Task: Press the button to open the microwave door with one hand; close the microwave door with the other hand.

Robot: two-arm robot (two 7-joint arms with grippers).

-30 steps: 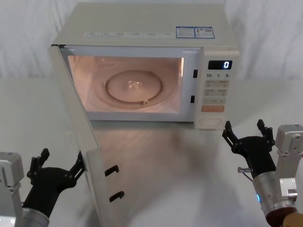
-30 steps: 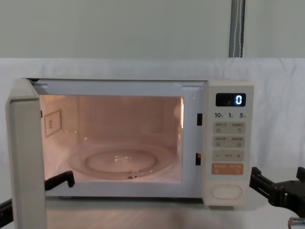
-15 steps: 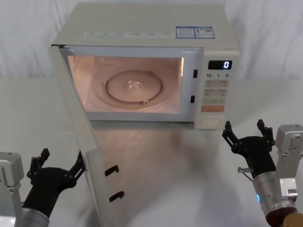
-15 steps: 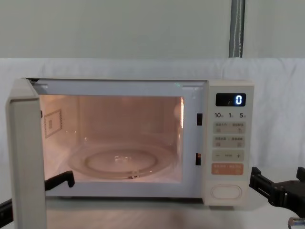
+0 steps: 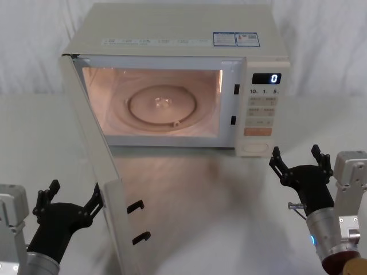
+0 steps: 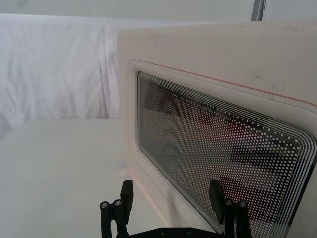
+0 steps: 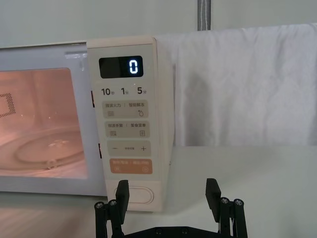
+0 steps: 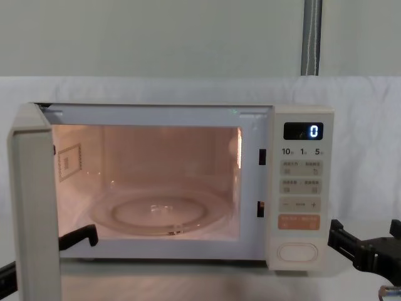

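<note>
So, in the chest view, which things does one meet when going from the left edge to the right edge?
left gripper → microwave door, swung open and seen edge-on → lit cavity with the glass turntable → control panel with the button at its bottom → right gripper, open

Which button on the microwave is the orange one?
The orange rectangular key is the one, low on the control panel. It sits just above the wide oval cream button; the small square keys higher up are all cream.
</note>
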